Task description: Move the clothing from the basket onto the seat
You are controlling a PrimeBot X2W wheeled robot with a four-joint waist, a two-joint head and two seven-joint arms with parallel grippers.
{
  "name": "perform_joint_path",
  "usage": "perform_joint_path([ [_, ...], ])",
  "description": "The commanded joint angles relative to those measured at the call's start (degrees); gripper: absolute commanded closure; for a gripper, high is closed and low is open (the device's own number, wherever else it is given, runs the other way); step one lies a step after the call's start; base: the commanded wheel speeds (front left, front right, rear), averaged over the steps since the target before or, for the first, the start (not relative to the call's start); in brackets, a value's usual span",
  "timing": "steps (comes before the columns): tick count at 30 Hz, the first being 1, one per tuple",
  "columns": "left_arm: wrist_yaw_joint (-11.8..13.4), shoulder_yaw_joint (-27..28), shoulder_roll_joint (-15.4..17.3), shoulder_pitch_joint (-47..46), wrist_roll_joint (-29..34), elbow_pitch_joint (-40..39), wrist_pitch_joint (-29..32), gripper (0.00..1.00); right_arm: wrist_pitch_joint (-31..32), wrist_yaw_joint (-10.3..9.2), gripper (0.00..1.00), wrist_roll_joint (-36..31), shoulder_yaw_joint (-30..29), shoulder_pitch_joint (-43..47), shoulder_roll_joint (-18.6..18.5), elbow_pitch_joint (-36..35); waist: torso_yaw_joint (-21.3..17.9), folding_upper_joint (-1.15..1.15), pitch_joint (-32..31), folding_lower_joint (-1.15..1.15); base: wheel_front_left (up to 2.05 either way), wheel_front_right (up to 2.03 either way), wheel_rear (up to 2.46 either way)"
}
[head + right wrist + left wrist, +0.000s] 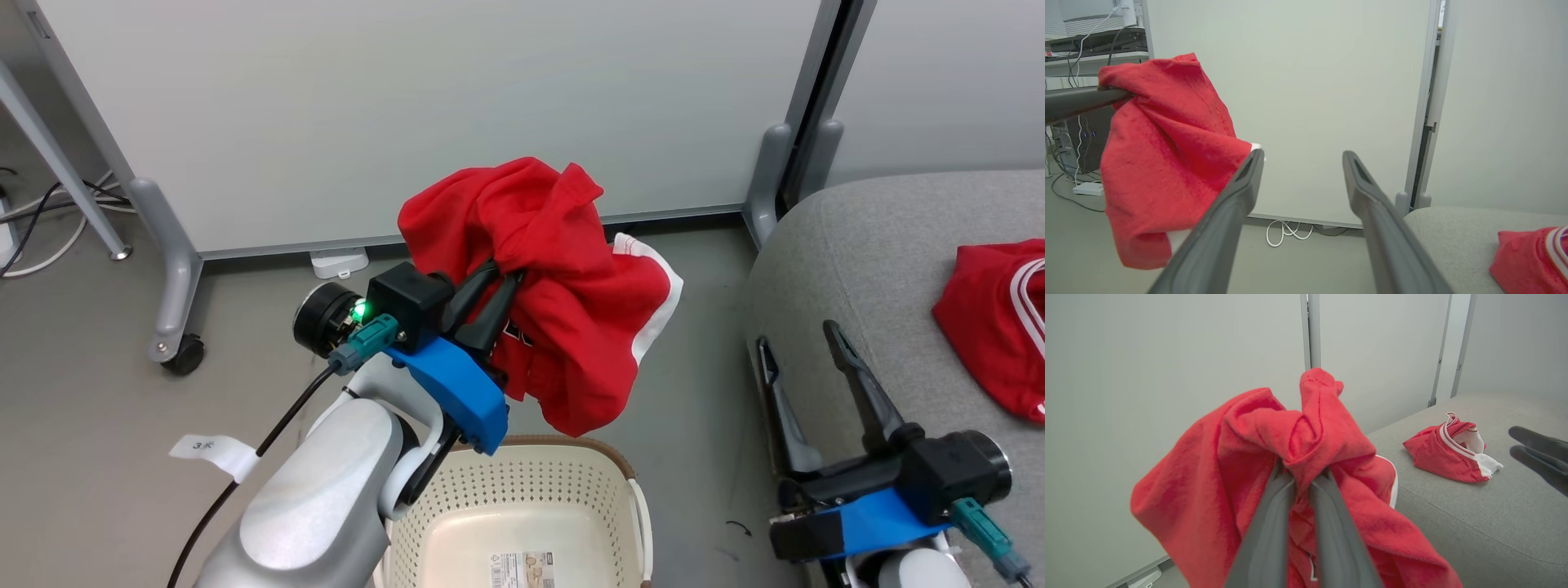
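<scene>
- The red jersey point(571, 327) is pinched by the left gripper point(500, 276), whose tips are buried in it, above the basket point(531, 490).
- A label point(522, 569) is seen in the cut-off basket.
- Another red garment point(996, 327) is laid on the seat point(857, 269); the right gripper point(796, 335) is spread.

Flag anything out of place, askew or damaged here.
Nothing damaged or spilled. The red garment hangs bunched from the shut left gripper, clear of the basket; a second red garment lies crumpled on the seat.
</scene>
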Motion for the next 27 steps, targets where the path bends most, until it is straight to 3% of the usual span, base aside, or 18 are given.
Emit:
perform_joint_path([
  [1,0.3,0.1,0.3,0.6,-0.1,-0.4,0.1,1.00,0.0,0.03,0.00,-0.3,0.8,-1.0,0.1,-0.4,0.1,0.00,0.0,0.00,0.00,0.00,0.00],
  [16,0.7,-0.9,-0.2,-0.7,-0.2,-0.7,-0.5,1.00,0.0,0.03,0.00,-0.5,16.7,-8.5,-0.7,4.1,0.9,0.00,0.5,0.00,0.00,0.00,0.00],
  [27,0.4,-2.2,-1.6,-2.5,0.2,-0.1,-1.4,1.00,0.0,0.03,0.00,-3.1,22.0,-18.3,-0.1,17.4,2.5,0.00,2.3,0.00,0.00,0.00,0.00],
])
